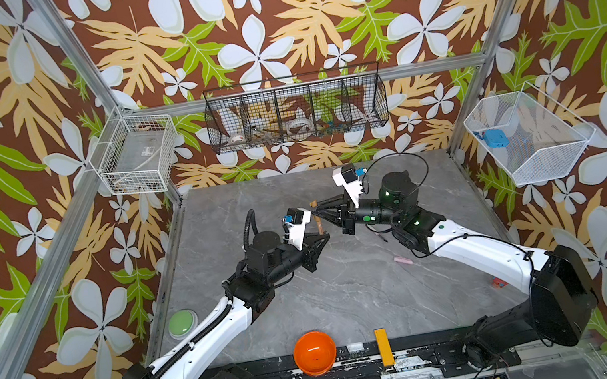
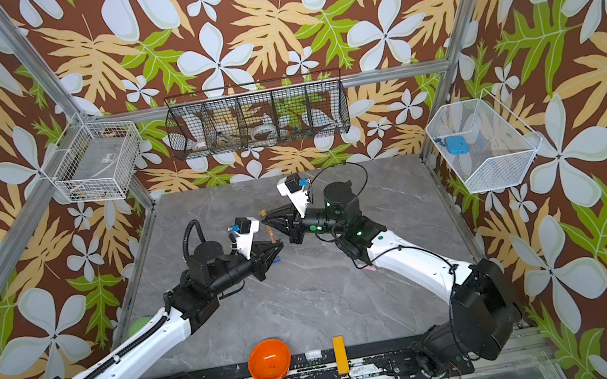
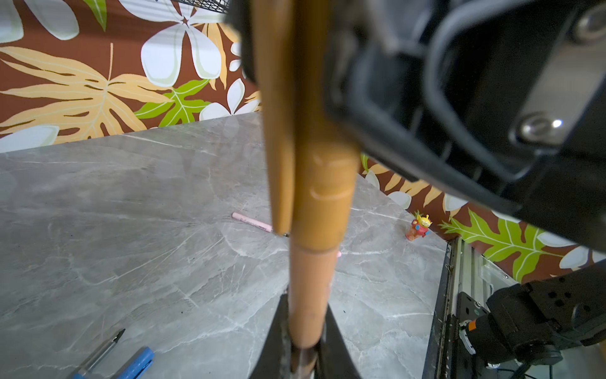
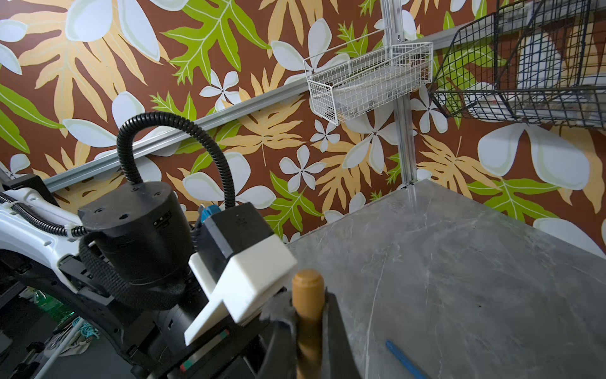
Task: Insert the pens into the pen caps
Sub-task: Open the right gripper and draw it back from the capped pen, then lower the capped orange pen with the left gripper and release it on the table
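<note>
While the left gripper (image 1: 322, 236) is clamped on the brown pen (image 3: 310, 295) and the right gripper (image 1: 319, 210) on its cap (image 3: 324, 197), joined mid-air over the far middle, a skewed push could jam them or slip the pen.

Just below centre in both top views, the left gripper (image 1: 327, 235) reaches in from lower left, the right gripper (image 1: 318, 210) from the right, and the upright pen (image 1: 319, 224) stands between them, cap (image 1: 313, 205) on its upper end. Right of centre a loose cap (image 1: 403, 261) lies on the table (image 1: 334, 303) beside the right arm (image 1: 472, 249). Along the bottom edge, bowl (image 1: 314, 352) left, bar (image 1: 383, 347) right. Button (image 1: 183, 323) at the table's left edge, toy figure (image 1: 499, 282) at its right edge.
</note>
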Robot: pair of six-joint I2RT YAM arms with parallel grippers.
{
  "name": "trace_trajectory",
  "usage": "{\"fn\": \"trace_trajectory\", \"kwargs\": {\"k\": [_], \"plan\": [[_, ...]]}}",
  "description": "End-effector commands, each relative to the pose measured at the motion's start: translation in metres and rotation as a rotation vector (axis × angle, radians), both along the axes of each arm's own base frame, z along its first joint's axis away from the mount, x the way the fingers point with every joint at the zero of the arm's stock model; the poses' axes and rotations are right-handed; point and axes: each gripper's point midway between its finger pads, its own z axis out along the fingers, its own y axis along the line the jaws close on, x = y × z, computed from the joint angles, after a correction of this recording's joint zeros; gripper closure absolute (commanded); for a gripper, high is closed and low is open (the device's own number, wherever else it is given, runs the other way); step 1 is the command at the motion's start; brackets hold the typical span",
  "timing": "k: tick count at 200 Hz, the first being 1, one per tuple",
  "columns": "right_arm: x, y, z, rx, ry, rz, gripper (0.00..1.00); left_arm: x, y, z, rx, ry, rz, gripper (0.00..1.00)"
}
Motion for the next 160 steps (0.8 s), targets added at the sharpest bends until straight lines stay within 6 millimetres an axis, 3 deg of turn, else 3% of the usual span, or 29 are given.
{"fn": "trace_trajectory", "kwargs": {"k": [1,21,31,57,72,98,131,160], "plan": [[-0.023,-0.006,-0.050,-0.123,0.259,0.083,1.00,0.011,0.012,0.118,-0.251,-0.386,0.082,1.00],[-0.002,-0.029,-0.030,-0.085,0.210,-0.037,1.00,0.013,0.009,0.074,-0.170,-0.264,0.071,1.00],[0.008,-0.042,-0.019,-0.069,0.186,-0.102,0.84,0.012,0.009,0.049,-0.125,-0.196,0.069,1.00],[0.016,-0.065,0.009,-0.053,0.105,-0.189,0.60,0.011,0.026,-0.008,-0.007,-0.041,0.149,1.00],[0.017,-0.072,0.012,-0.087,0.079,-0.222,0.52,0.009,0.046,-0.030,0.048,0.024,0.240,1.00],[0.028,-0.076,-0.010,-0.165,0.122,-0.275,0.50,0.013,0.085,-0.059,0.112,0.109,0.400,1.00],[0.048,-0.071,-0.058,-0.268,0.227,-0.296,0.49,0.034,0.137,-0.121,0.171,0.403,0.528,1.00],[0.058,-0.064,-0.083,-0.294,0.278,-0.280,0.49,0.045,0.155,-0.162,0.278,0.546,0.577,1.00]]}}
